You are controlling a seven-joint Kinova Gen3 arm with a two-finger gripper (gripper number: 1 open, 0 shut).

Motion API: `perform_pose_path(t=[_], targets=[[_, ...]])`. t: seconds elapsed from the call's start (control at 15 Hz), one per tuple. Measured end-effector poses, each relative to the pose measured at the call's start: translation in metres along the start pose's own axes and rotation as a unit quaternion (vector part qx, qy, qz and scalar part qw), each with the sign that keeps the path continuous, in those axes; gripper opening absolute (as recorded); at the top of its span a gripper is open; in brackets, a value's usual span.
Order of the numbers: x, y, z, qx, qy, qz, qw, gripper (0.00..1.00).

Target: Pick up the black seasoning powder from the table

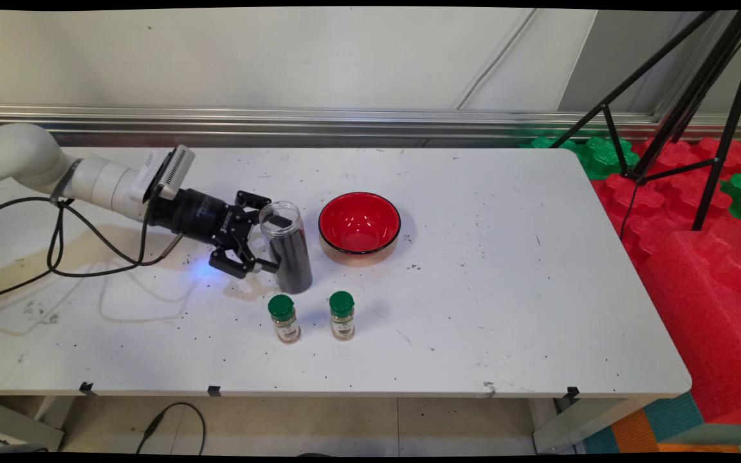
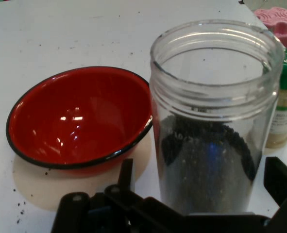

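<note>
Gripper: I see my gripper (image 1: 266, 241) low over the white table (image 1: 505, 270), reaching in from the left, its jaws spread either side of the clear jar (image 1: 287, 247).
Contact: from the main view I cannot tell whether the fingers touch the jar's wall or stand just off it; one fingertip (image 1: 269, 264) lies close against the jar's lower part.
Jar: it stands upright between the jaws, lid off, filled most of the way with dark grains; the hand view (image 2: 213, 121) shows the open rim and the empty clear band above the fill, which the main view shows only faintly.
Bowl: a red bowl (image 1: 359, 226) with a black rim sits just beyond the jar, ahead of the jaws; the hand view (image 2: 80, 119) shows its glossy inside with nothing in it.
Spice bottles: two small green-capped bottles stand to one side of the jaws, near the table's front, one nearer (image 1: 283, 317) and one farther along (image 1: 342, 314); the hand view catches only one (image 2: 286, 97), partly behind the jar.
Table surface: dark specks lie scattered around the jar and bowl.
</note>
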Motion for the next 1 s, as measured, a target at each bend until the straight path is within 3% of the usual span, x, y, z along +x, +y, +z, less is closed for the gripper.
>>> perform_pose_path(t=[0.87, 0.93, 1.0], targets=[[0.001, 0.000, 0.016, -0.001, 0.011, 0.005, 0.9999, 1.00], [0.001, 0.000, 0.017, -0.002, 0.011, 0.005, 0.9999, 0.00], [0.001, 0.000, 0.017, -0.003, 0.012, 0.005, 0.9999, 0.00]])
